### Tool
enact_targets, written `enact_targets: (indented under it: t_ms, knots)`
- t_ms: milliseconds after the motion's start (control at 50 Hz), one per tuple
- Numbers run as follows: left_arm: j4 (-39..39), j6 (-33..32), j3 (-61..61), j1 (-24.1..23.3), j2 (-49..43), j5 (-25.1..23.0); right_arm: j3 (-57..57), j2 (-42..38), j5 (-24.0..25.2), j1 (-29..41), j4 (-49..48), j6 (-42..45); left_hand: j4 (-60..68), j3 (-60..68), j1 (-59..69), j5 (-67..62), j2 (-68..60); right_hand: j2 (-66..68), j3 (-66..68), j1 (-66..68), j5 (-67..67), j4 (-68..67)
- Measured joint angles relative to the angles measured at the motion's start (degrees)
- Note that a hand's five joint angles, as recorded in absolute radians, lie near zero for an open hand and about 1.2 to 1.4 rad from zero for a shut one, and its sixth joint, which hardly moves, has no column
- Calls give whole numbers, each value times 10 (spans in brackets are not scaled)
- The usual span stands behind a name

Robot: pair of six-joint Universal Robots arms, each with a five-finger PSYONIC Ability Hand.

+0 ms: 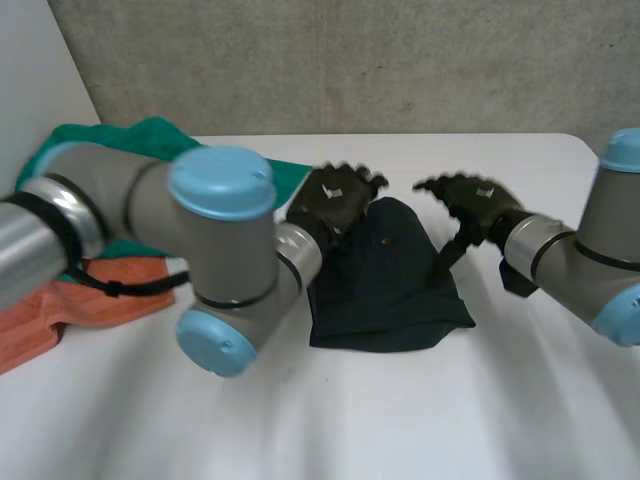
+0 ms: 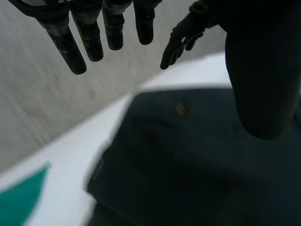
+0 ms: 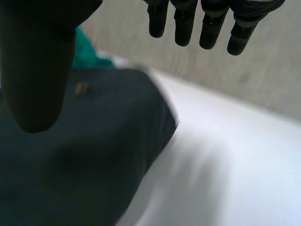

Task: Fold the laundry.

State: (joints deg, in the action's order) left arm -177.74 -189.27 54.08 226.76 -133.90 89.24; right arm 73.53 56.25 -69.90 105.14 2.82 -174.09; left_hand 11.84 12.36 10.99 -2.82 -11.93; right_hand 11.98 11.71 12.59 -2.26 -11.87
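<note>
Presently a dark garment point(image 1: 390, 280) lies flat near the middle of the white table point(image 1: 400, 430), its far edge narrower than its near edge. Around it: a green cloth point(image 1: 150, 135) at the far left of the table and an orange cloth point(image 1: 90, 300) nearer on the same side, well apart from the garment. A grey concrete wall point(image 1: 350, 60) closes off the far side.

Obstruction: the left arm point(image 1: 200, 230) reaches across in front of both coloured cloths and covers much of each, and its wrist also overlaps the garment's left edge.

The left hand point(image 1: 335, 198) is at the garment's far left corner and the right hand point(image 1: 472, 205) is at its far right edge, with the right arm point(image 1: 590, 270) coming in from that side. From the head view I cannot tell whether either hand touches the fabric.

The wrist views settle the hands. In the left wrist view the fingers point(image 2: 89, 37) are straight and spread, the thumb point(image 2: 263, 84) stands wide of them, and nothing is held. The garment lies below the palm, and the right hand appears beyond the fingertips. In the right wrist view the fingers point(image 3: 211, 28) are likewise straight, the thumb point(image 3: 37, 70) is apart from them, and the hand is empty above the garment's edge.

Both wrist views also show a small brown mark point(image 2: 180, 109) on the fabric near its far edge, faint in the head view, and a piece of the green cloth beside the garment
</note>
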Motion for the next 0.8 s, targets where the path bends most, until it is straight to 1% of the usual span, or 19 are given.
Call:
enact_targets:
  t_ms: [60, 100, 180, 200, 280, 320, 360, 440, 460, 480, 500, 560, 600, 640, 680, 740, 780, 800]
  knots:
    - [33, -4, -33, -10, -50, 15, -53, -63, 8, 1, 61, 33, 0, 0, 0, 0, 0, 0, 0, 0, 0, 0]
    - [49, -9, -48, -11, -72, 23, -70, -86, 7, 2, 78, 51, 0, 0, 0, 0, 0, 0, 0, -12, 0, 0]
    - [97, -31, -88, -6, -121, 45, -93, -120, -12, 4, 93, 94, 0, 0, 0, 0, 0, -15, 0, -22, 0, 0]
    - [108, -37, -96, -3, -129, 49, -96, -126, -24, 5, 92, 112, 0, 0, 0, 0, 0, -20, 0, -26, 0, 0]
    - [140, -52, -116, 9, -142, 62, -95, -121, -49, 9, 87, 141, 0, -22, -5, 0, 5, -23, 0, -27, 0, 0]
    - [151, -53, -117, 18, -133, 67, -86, -104, -62, 11, 76, 156, 0, -27, -9, 0, 11, -23, 0, -27, 0, 0]
    - [154, -50, -112, 24, -118, 67, -76, -88, -70, 13, 63, 164, 0, -27, -9, 0, 11, -23, 0, -27, 0, 0]
    - [139, -27, -82, 33, -59, 58, -43, -40, -96, 17, 18, 177, 0, -27, -9, 0, 11, -23, 0, -27, 0, 0]
    - [127, -16, -64, 36, -31, 50, -25, -18, -114, 18, -6, 180, 0, -27, -9, 0, 11, -23, 0, -27, 0, 0]
    - [122, -13, -59, 37, -23, 48, -22, -14, -117, 19, -11, 181, 0, -27, -9, 0, 11, -23, 0, -27, 0, 0]
    - [105, -2, -38, 40, 10, 37, -1, 9, -137, 20, -37, 182, 0, -27, -9, 0, 11, -23, 0, -27, 0, 0]
    - [72, 16, 2, 46, 68, 12, 39, 45, -170, 22, -78, 182, 0, -27, -9, 0, 11, -23, 0, -27, 0, 0]
    - [46, 28, 37, 51, 116, -14, 76, 72, -189, 22, -104, 177, 0, -27, -9, 0, 11, -23, 0, -27, 0, 0]
    - [30, 37, 66, 56, 156, -40, 108, 92, -196, 21, -116, 167, 0, -27, -9, 0, 11, -23, 0, -27, 0, 0]
    - [27, 43, 88, 60, 186, -67, 133, 104, -194, 19, -115, 150, 0, -27, -9, 0, 11, -23, 0, -27, 0, 0]
    - [38, 56, 119, 70, 229, -118, 170, 116, -177, 13, -102, 108, 0, -27, -9, 0, 11, -23, 0, -27, 0, 0]
    - [61, 67, 143, 80, 258, -172, 197, 118, -148, 7, -87, 62, 0, -27, -9, 0, 11, -23, 0, -27, 0, 0]
    - [70, 70, 150, 83, 266, -190, 204, 118, -136, 5, -84, 48, 0, -27, -9, 0, 11, -23, 0, -27, 0, 0]
